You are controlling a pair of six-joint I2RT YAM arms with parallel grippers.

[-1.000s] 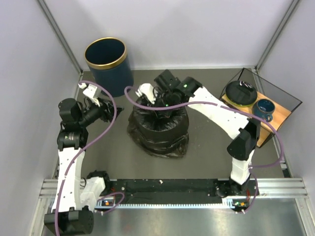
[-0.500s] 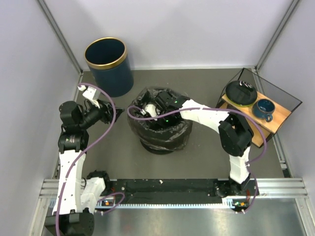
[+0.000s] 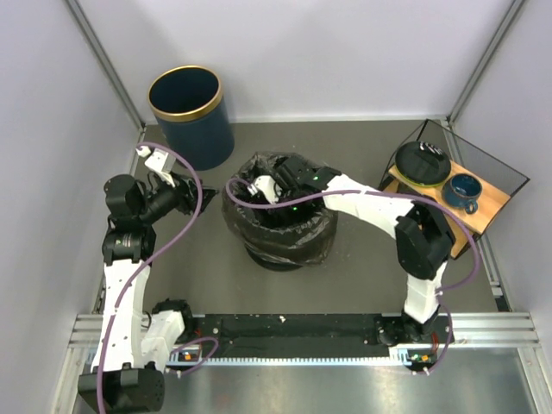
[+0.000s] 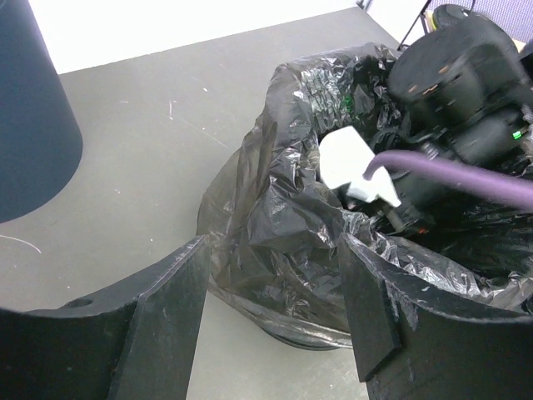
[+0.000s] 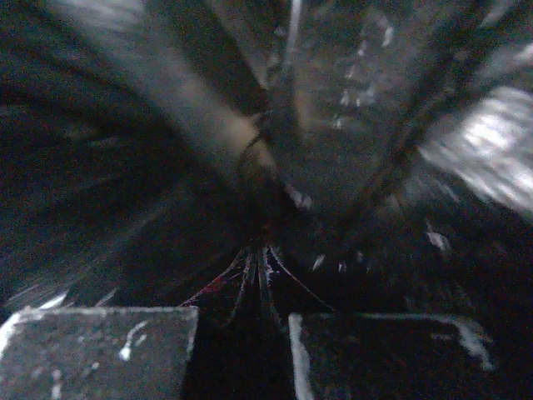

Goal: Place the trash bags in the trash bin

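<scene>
The black trash bag stands bunched in the middle of the table with its mouth gaping upward. My right gripper reaches down into that mouth. In the right wrist view, folds of film run together into the shut right gripper. My left gripper hovers open to the left of the bag. In its wrist view the bag's crinkled side lies just beyond the left gripper, apart from the fingers. The navy trash bin with its gold rim stands at the back left, and its wall also shows in the left wrist view.
At the right, a wire-framed wooden shelf carries a black round object and a small blue cup. Walls close in the table on three sides. A metal rail runs along the near edge.
My right gripper has dropped from above the bag's gathered top down into it, and the bag's mouth now gapes wide. The left arm has hardly moved.
</scene>
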